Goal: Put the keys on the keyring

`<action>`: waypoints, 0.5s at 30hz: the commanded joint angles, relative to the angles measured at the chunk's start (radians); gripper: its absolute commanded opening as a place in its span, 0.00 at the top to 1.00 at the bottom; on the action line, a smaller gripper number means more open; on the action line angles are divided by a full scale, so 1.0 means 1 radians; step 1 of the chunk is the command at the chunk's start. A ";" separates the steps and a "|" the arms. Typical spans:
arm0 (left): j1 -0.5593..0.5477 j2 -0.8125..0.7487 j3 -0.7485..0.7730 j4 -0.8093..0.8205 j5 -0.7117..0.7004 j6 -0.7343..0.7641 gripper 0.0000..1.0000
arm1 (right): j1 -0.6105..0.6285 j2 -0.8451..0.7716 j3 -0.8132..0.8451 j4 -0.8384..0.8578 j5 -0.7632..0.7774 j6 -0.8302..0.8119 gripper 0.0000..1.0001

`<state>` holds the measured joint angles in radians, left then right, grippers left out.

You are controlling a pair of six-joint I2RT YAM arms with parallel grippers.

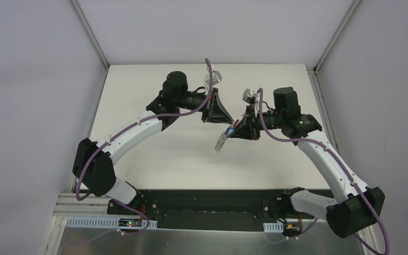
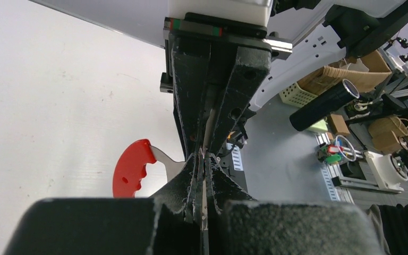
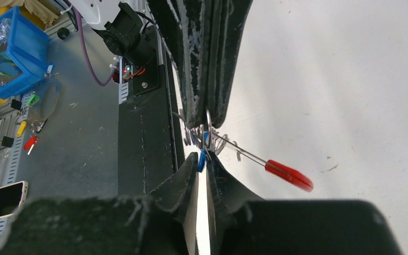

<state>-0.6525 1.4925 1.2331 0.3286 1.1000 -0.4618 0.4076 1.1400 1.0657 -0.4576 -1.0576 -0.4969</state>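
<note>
Both grippers meet tip to tip above the middle of the white table (image 1: 154, 159). My left gripper (image 2: 203, 156) is shut on the thin silvery metal of the keyring, whose red curved band (image 2: 132, 169) sticks out to its left. The keyring's chain of small rings (image 1: 221, 142) dangles below the two tips. My right gripper (image 3: 203, 159) is shut on the blue head of a key (image 3: 201, 161), right beside the rings (image 3: 215, 139). From the right wrist the red band (image 3: 289, 176) shows edge-on past the tips. The key's blade is hidden between the fingers.
The black base plate (image 1: 207, 204) runs along the near edge between the arm bases. Metal frame posts (image 1: 90, 32) stand at the table's back corners. Off the table are a blue bin (image 3: 10, 53), a phone (image 3: 0, 199) and a black cylinder (image 2: 324, 103).
</note>
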 commanded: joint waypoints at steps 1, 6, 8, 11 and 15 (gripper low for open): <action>0.007 -0.014 -0.003 0.124 -0.003 -0.034 1.00 | 0.012 0.000 0.018 0.004 0.009 0.005 0.82; 0.007 -0.022 -0.015 0.124 0.009 -0.030 1.00 | 0.003 -0.043 0.055 -0.042 0.057 -0.035 0.63; 0.007 -0.024 -0.018 0.124 0.017 -0.030 1.00 | -0.012 -0.065 0.070 -0.051 0.065 -0.042 0.58; 0.007 -0.025 -0.023 0.132 0.029 -0.035 1.00 | -0.030 -0.087 0.094 -0.065 0.082 -0.057 0.54; 0.006 -0.025 -0.034 0.146 0.035 -0.048 1.00 | -0.037 -0.088 0.141 -0.082 0.088 -0.066 0.52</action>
<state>-0.6525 1.4925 1.2072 0.3904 1.0973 -0.4847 0.3790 1.0771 1.1252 -0.5240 -0.9752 -0.5312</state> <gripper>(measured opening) 0.009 0.477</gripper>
